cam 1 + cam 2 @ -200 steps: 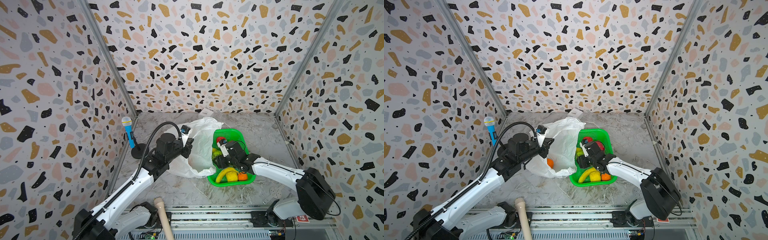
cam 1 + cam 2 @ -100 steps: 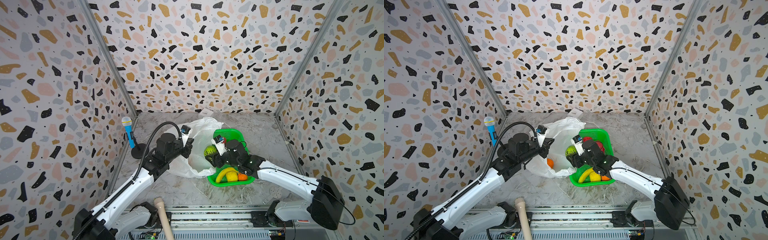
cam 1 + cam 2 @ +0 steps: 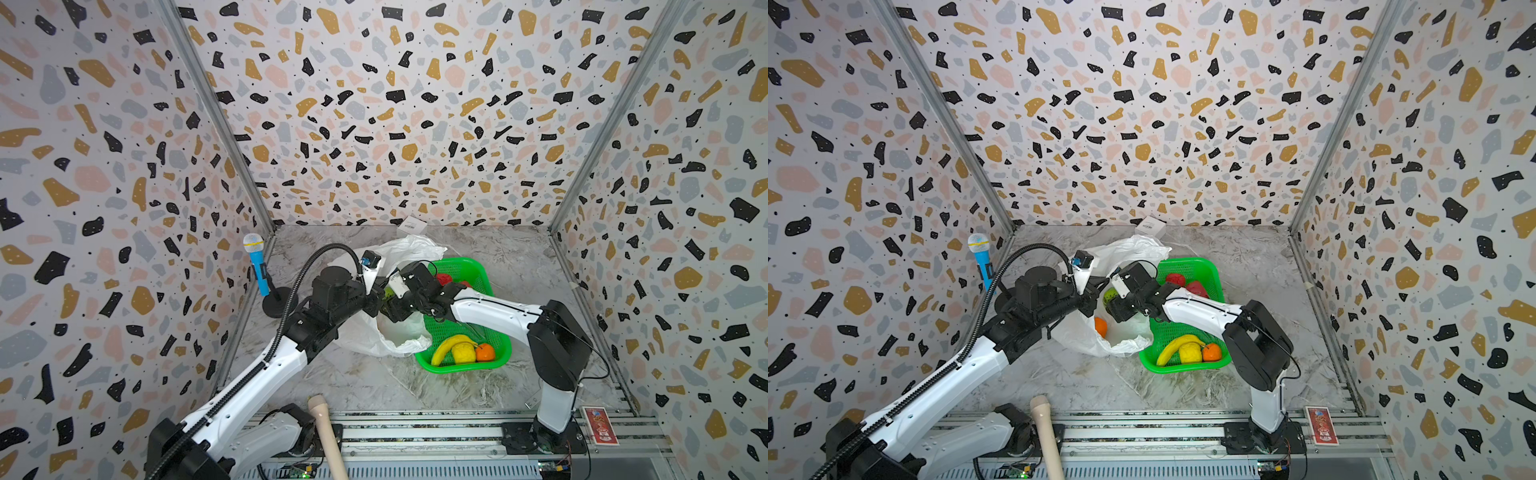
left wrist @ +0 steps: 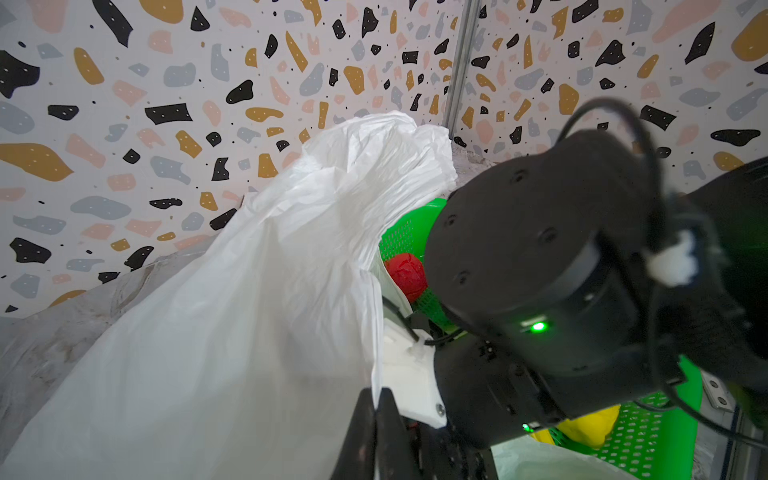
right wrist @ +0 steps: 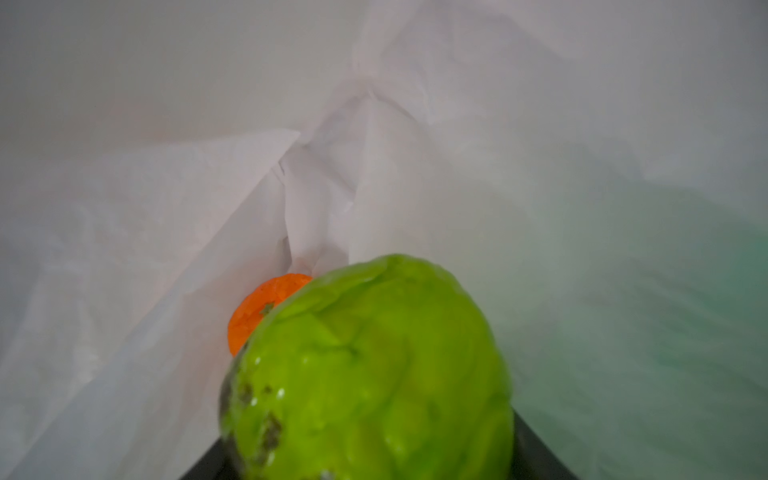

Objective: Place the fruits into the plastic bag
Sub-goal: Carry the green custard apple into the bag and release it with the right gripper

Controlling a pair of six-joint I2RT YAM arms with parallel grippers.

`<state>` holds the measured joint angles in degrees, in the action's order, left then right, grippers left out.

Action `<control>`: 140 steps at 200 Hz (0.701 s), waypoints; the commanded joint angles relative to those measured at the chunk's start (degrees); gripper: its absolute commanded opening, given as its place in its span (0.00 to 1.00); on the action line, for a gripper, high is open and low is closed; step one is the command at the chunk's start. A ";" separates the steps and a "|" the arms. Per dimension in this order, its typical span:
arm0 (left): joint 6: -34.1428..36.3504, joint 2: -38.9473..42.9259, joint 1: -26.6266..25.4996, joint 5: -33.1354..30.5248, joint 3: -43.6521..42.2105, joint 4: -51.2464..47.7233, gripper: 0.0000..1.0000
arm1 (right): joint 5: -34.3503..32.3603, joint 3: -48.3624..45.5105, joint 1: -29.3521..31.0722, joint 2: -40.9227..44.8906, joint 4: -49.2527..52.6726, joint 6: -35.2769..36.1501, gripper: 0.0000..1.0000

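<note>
Both top views: left pincer (image 3: 1095, 291) pinches plastic bag (image 3: 1130, 250) rim, orange (image 3: 1100, 326) inside; box (image 3: 1150, 226) label's too tiny to read. Left wrist: fully closed. Right wrist: green fruit (image 5: 370, 365) between jaws of right pincer (image 5: 370, 457) inside bag, grip unclear.

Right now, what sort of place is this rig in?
Probably a lab test booth, not a home: terrazzo-print wall panels box in a marble-look tabletop, a metal mounting rail runs along its front, and the props are toys, like the blue microphone.
</note>
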<state>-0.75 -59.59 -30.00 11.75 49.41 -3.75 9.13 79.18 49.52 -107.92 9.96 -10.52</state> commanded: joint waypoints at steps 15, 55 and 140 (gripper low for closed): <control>-0.93 2.01 0.21 1.26 -1.04 3.39 0.00 | -2.42 3.82 -0.12 1.48 3.54 1.09 0.83; -0.87 1.99 0.22 0.90 -1.60 3.74 0.00 | -4.12 -1.93 -0.38 7.41 -0.37 1.08 0.92; -1.13 1.50 0.23 0.02 -1.95 4.36 0.00 | -8.31 -27.41 -6.83 34.81 -13.10 -7.31 0.89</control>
<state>-1.30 -58.30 -30.00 11.73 48.31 -2.42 3.88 56.73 45.71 -80.20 0.97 -12.75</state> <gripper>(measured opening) 0.047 0.890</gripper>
